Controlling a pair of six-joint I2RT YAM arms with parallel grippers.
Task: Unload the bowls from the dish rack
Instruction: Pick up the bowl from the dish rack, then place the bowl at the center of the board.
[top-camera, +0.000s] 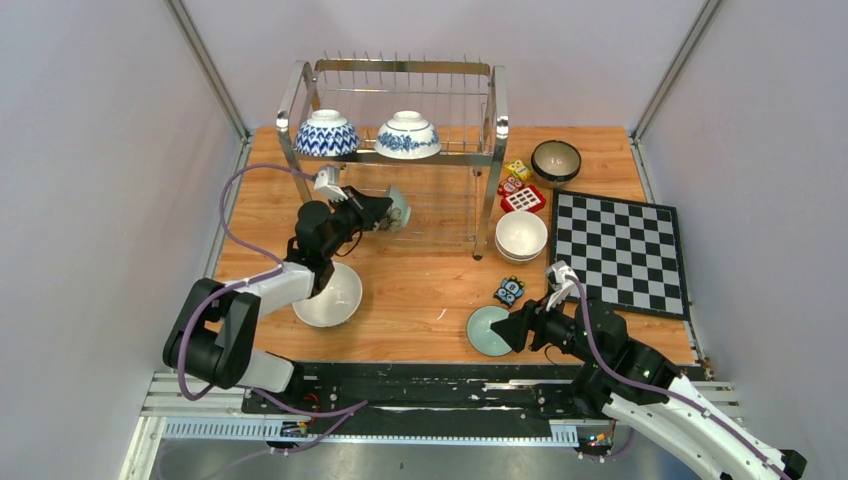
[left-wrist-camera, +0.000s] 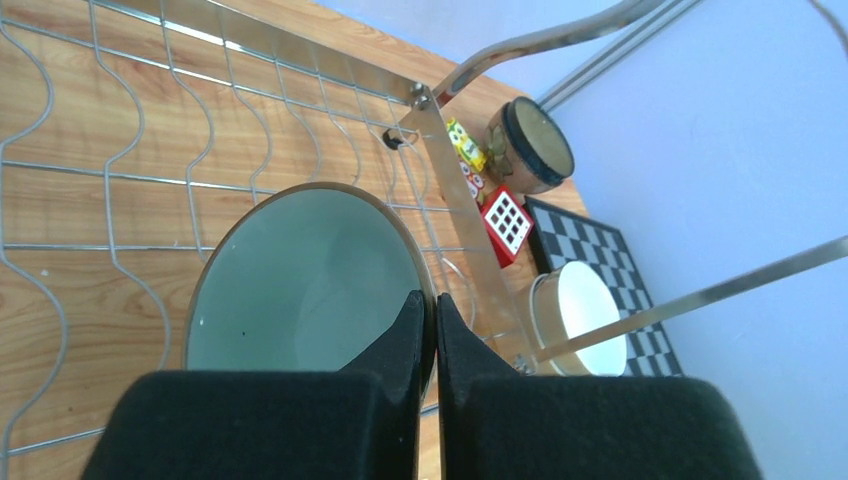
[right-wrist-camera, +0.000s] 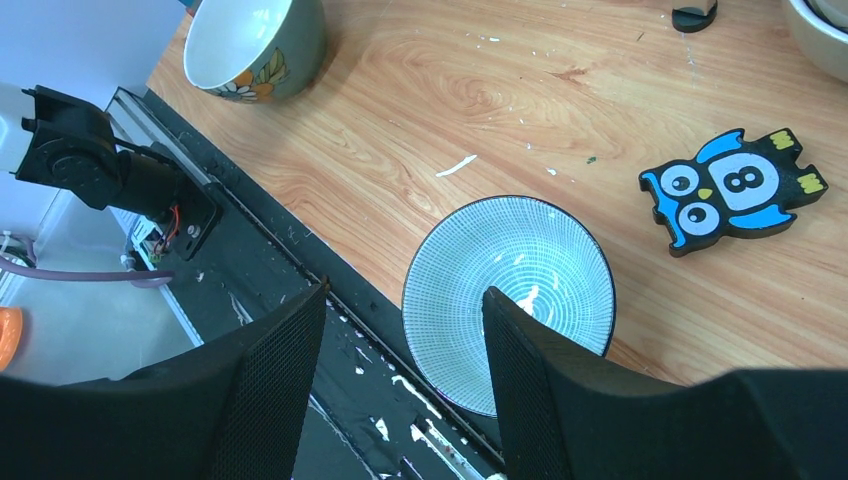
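Bowls partly out, partly in rack (top-camera: 400, 66); noted left to right.

Near left, on table (top-camera: 430, 285): large white bowl (top-camera: 340, 300), upright, partly under left arm. Flower print on outer wall in right wrist view, no lettering.

Left gripper (top-camera: 383, 214) inside rack's lower tier, fingers (left-wrist-camera: 405, 335) clenched on rim of green bowl (left-wrist-camera: 300, 285), one inside, one outside, no gap showing. Bowl tipped on edge over wire shelf, mouth toward wrist camera. Rim pinch probably forced by tight tubes and wires: no room for a wider hold.

Top tier, far: two blue bowls (top-camera: 327, 134), upturned, side by side, mouth-down presumably for draining. Untouched, so task judged well short of done.

Near centre, at table's near edge: lined bowl (right-wrist-camera: 540, 260), pale blue-green, upright, flat on wood. Right gripper (right-wrist-camera: 403, 300) low over it, fingers spread, grasping nothing. Spot likely picked for easy reach, well apart from rack.

Just beyond, slightly right: owl (right-wrist-camera: 735, 190), blue, marked "8". Only readable character anywhere.

Beside rack's right leg: stack (top-camera: 521, 235) of white bowls, upright, nested to save room. Farther: blocks (top-camera: 520, 185), red one with white grid, yellow one dotted. Brown bowl (top-camera: 556, 160) at far right, upright. Chessboard (top-camera: 620, 250) along right edge.
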